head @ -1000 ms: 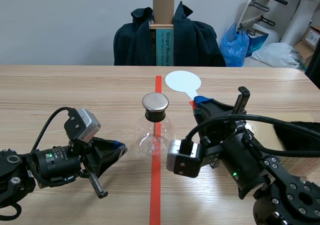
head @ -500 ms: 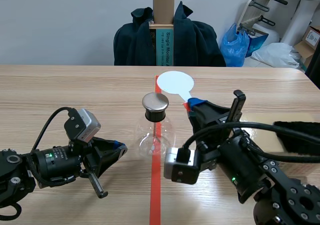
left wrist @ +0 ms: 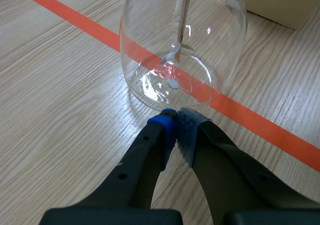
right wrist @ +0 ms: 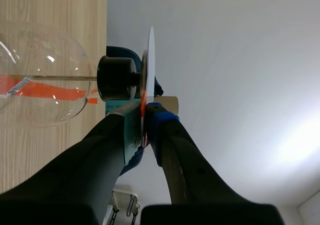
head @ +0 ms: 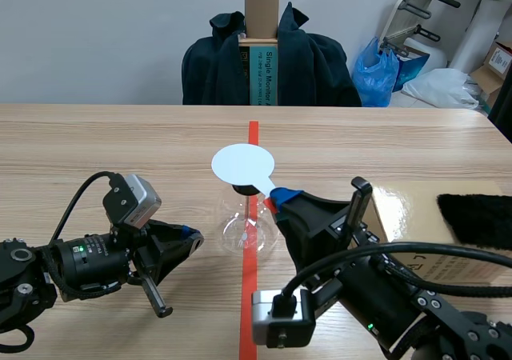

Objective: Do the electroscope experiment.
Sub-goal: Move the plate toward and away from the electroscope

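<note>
While your right end effector is clamped on the handle of the disc, that white disc sits flat right over the top of the flask, hiding its top in the scene view. From the right wrist cam the disc shows edge-on, right at the metal cap above the black stopper. You can't tell if disc & cap touch or are just apart.

The flask stands upright on the worktop, on the red tape line, approx. btwn your two arms. Inside it a thin rod runs down from the stopper, w/ small leaves at its lower end.

Your left end effector is closed on nothing, pads pressed together. Its tips sit low on the worktop just beside the flask base, on the flask's left, not visibly touching the glass. Your right arm comes in from the flask's right & near side, fingers angled up to the disc handle.

Right of the flask is a tan box w/ a black cloth on it. Beyond the flask, past the worktop's far edge, is a chair w/ a dark jacket over it.
</note>
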